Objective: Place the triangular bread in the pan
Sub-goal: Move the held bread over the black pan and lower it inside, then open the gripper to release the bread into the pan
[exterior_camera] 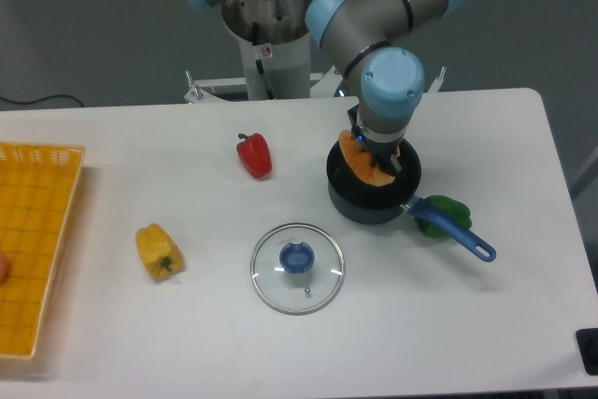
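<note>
Arm is folded down over the right half of the table (523, 324), wrist pointing straight down into the pan (348, 195). Triangular bread (360, 164) sits directly under the gripper (377, 158), inside the pan's rim, toward its back-left side. So the bread is not off to any side of the tool; it is right below, at the fingers.

Bread's long axis looks tilted, running from upper-left down to lower-right across the pan mouth, curved edge toward the left wall. Can't tell if it is resting on the pan floor or hanging just above it.

Gripper: fingers are mostly hidden by the blue wrist cap. Looks closed on the bread, narrow gap, but I can't confirm contact.

Pan's blue handle (460, 236) points lower-right, lying over a green pepper (447, 206). Judgement: pickup is under way; what remains is lifting the bread straight up, clear of the rim.

Elsewhere: red pepper (254, 155), yellow pepper (158, 251), glass lid (297, 268), yellow basket (37, 231) at far left.
</note>
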